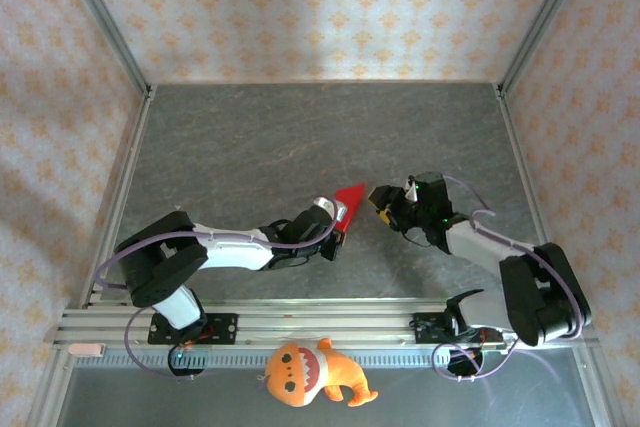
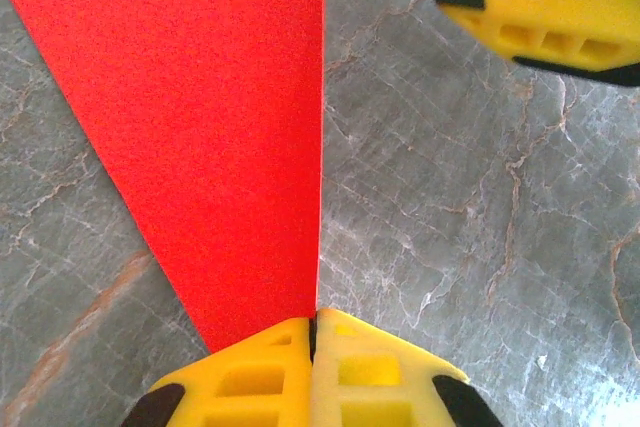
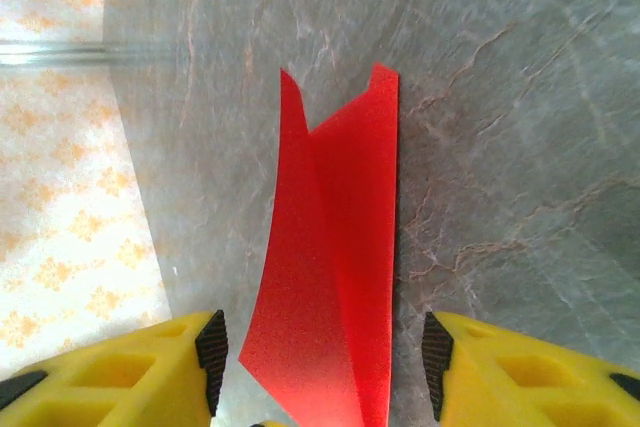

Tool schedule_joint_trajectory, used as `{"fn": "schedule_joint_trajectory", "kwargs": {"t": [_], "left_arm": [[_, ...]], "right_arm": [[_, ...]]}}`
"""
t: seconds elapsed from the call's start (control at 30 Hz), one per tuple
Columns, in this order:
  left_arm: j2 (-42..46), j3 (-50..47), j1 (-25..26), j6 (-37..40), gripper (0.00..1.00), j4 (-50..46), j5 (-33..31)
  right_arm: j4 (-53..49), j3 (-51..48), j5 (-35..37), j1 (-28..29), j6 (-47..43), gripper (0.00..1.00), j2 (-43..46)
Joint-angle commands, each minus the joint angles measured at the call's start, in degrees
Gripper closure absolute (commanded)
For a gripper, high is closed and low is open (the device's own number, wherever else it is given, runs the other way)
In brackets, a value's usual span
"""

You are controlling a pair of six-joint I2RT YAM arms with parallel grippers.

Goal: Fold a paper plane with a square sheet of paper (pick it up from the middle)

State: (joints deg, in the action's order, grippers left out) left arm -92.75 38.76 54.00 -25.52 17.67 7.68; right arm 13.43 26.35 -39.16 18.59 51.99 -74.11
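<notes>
Patterned wallpaper (image 1: 320, 7) lined three walls. The table (image 1: 300, 137) was grey, marbled. Metal posts (image 1: 104, 19) stood at its corners.

No text, label, brand, nr or sign to read anywhere, incl. on the red paper (image 2: 200, 127), which is plain on both sides as far as visible.

Bright, even light, faint shadows, wrist views slightly grainy.
</notes>
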Motion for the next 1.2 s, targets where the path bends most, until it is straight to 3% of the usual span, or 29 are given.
{"fn": "schedule_joint_trajectory", "kwargs": {"t": [0.0, 0.33, 0.53, 0.7, 0.93, 1.03, 1.17], "left_arm": [[0.32, -0.10, -0.27, 1.57, 1.00, -0.20, 0.70], [-0.17, 3.07, -0.21, 8.54, 1.00, -7.54, -2.91], [-0.35, 5.07, -0.13, 13.65, 1.00, -12.39, -5.35], [-1.62, 7.06, 0.33, 16.99, 1.00, -16.29, -8.44], [-2.78, 8.69, 1.94, 19.00, 1.00, -18.83, -12.57], [-3.24, 9.14, 2.71, 19.37, 1.00, -19.59, -14.16], [-3.96, 9.83, 4.10, 19.53, 0.94, -20.69, -17.63]], "right_arm": [[2.08, 3.34, -3.87, 0.57, 1.94, 0.42, -2.34], [-7.54, 11.89, -0.95, 4.48, -1.66, 0.42, -12.75], [-10.70, 14.60, -1.36, 5.14, -3.82, 0.55, -15.91], [-11.85, 15.40, -1.53, 5.19, -4.77, 0.76, -16.00], [-12.20, 15.14, -1.27, 5.15, -4.87, 0.85, -16.07], [-11.94, 14.96, -1.44, 5.21, -4.88, 0.96, -16.00], [-11.63, 14.81, -1.85, 5.23, -5.23, 1.00, -15.61]]}}
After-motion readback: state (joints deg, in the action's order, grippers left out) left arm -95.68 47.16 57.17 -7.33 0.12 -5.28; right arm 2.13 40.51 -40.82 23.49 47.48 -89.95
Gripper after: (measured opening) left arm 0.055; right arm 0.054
